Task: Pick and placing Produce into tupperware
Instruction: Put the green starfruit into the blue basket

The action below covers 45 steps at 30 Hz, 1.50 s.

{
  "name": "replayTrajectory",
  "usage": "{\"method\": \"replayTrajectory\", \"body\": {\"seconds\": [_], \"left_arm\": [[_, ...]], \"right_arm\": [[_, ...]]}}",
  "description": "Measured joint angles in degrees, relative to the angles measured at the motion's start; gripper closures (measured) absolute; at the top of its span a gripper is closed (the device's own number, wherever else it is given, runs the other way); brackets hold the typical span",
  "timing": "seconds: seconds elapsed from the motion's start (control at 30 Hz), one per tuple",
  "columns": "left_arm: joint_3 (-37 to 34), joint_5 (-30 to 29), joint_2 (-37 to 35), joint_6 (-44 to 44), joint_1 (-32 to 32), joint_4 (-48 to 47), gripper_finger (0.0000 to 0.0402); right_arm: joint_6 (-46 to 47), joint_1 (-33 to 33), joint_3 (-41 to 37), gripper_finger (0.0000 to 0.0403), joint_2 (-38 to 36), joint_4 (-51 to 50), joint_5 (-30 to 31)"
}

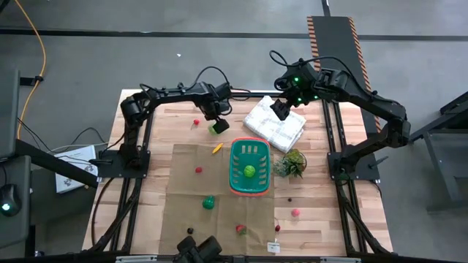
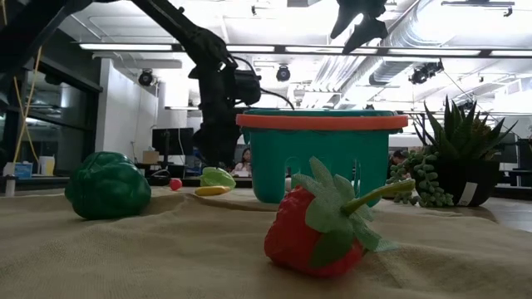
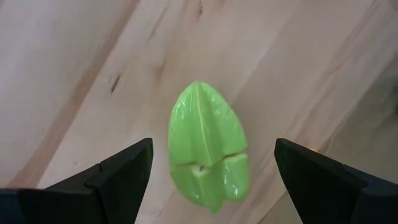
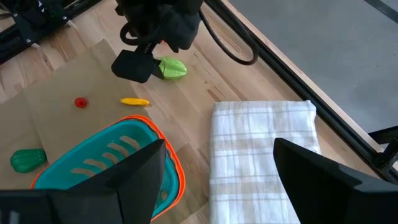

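**Hovering over the light-green piece, jaws apart**

Starting at the left, the left gripper [image 1: 217,126] hangs directly above a light-green leafy piece [image 3: 208,146] that lies on the bare wood at the far edge of the tan mat [image 1: 183,212]. Its fingers stand wide apart, one on each side of the piece with clear wood showing between them and it, so nothing is held. The piece is longer than it is wide, and in the left wrist view its long axis runs across the line between the two fingers, so the jaws should close on its narrow width. A straight descent looks like all the pick needs.

Just on the near side of it lies a yellow-orange piece [image 1: 217,148], then the teal basket [image 1: 237,183], which already holds one round green piece [image 1: 249,172]. The basket sits to the near right of the left gripper.

Farther right, the right gripper [image 1: 280,109] waits over the white cloth [image 1: 281,135], fingers apart and empty. The left arm is plainly the nearer to the leafy piece.
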Motion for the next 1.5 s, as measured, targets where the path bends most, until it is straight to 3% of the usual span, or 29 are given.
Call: {"method": "replayTrajectory", "body": {"seconds": [1.5], "left_arm": [[0.0,-2.1,3.3,0.9,0.0,0.1,0.0076]], "right_arm": [[0.0,-0.3,0.0,0.0114,0.0,0.8,0.0]]}}
